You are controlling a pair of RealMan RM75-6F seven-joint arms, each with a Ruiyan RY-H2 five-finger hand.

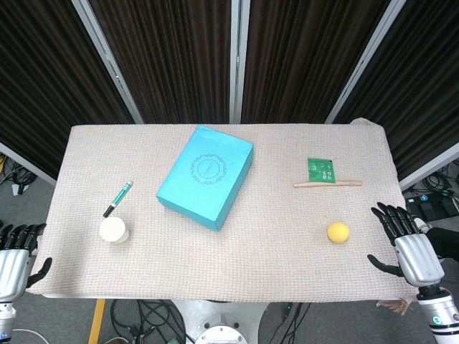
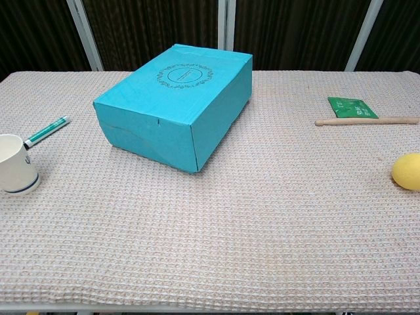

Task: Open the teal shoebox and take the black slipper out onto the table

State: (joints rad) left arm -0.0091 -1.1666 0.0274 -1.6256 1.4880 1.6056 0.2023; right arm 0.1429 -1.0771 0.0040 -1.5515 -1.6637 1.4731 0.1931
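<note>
The teal shoebox (image 1: 206,175) (image 2: 177,105) lies with its lid shut, turned at an angle, on the middle of the table. No black slipper shows; the inside of the box is hidden. My left hand (image 1: 16,258) hangs off the table's near left corner, fingers apart and holding nothing. My right hand (image 1: 406,240) hovers at the near right edge, fingers spread and empty. Neither hand touches the box, and the chest view shows neither hand.
A white cup (image 1: 114,231) (image 2: 16,163) and a teal marker (image 1: 118,198) (image 2: 47,130) lie left of the box. On the right are a green packet (image 1: 321,170) (image 2: 352,107), a wooden stick (image 1: 328,184) (image 2: 366,121) and a yellow ball (image 1: 338,232) (image 2: 407,171).
</note>
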